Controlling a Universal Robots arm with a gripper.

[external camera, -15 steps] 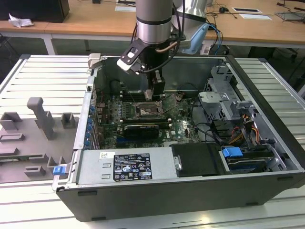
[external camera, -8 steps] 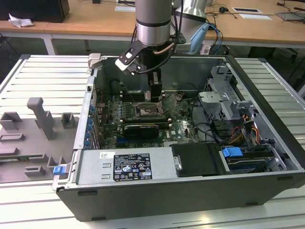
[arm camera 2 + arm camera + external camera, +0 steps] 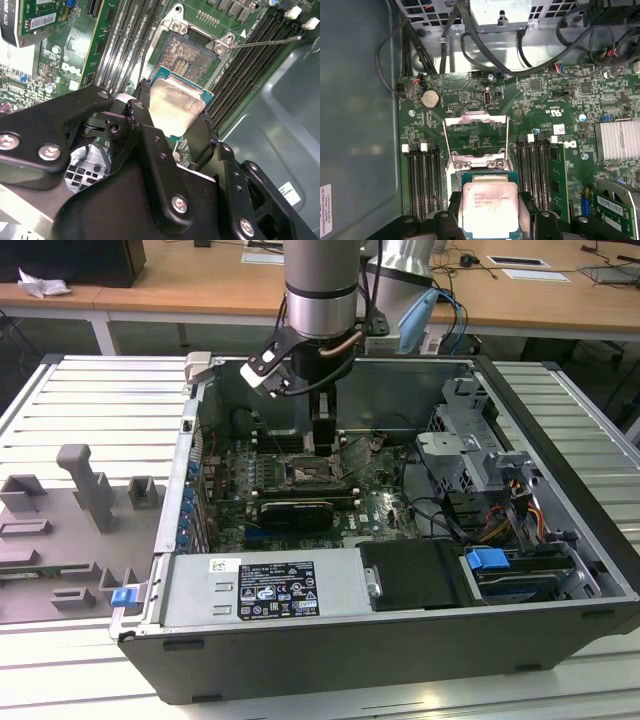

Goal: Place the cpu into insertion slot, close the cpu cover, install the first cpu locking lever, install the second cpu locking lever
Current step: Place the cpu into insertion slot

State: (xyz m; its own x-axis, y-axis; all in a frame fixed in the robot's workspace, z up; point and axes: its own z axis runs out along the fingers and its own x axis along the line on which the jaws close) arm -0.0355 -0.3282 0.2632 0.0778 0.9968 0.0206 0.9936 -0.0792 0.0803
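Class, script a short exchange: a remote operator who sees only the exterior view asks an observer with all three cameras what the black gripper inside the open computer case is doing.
Operator: I see the black gripper low over the green motherboard. Is it holding anything?
Observer: Yes. In both wrist views it is shut on a small flat square cpu with a pale silvery metal face, gripped by two opposite edges.
Operator: Is that chip seated?
Observer: No. In the second wrist view the square dark insertion slot lies bare, its pin grid showing.

Silver-grey cylindrical arm (image 3: 320, 290), blue joint cap (image 3: 417, 315); black angular pincer (image 3: 172, 112), silver screws (image 3: 179, 202)
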